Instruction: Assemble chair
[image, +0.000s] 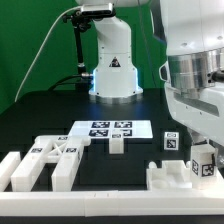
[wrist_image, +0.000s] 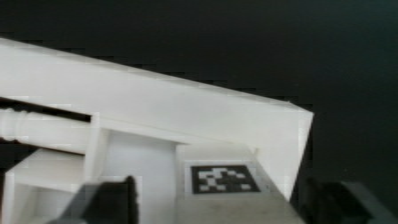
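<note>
Part-built chair (image: 168, 178) sitting at the exterior view's right, its tagged piece (wrist_image: 222, 178) lying between the fingers of the gripper (wrist_image: 228, 205), jaws standing spread with a gap showing; judged best: rising straight, avoiding nudging the joint.

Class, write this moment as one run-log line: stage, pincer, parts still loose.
stage: chair assembly underway | pincer: astride tagged chair piece, grip unclear | loose: bars, small cube

White chair parts (image: 45, 165), black-and-white tags (wrist_image: 222, 178), black table (image: 60, 110)
</note>
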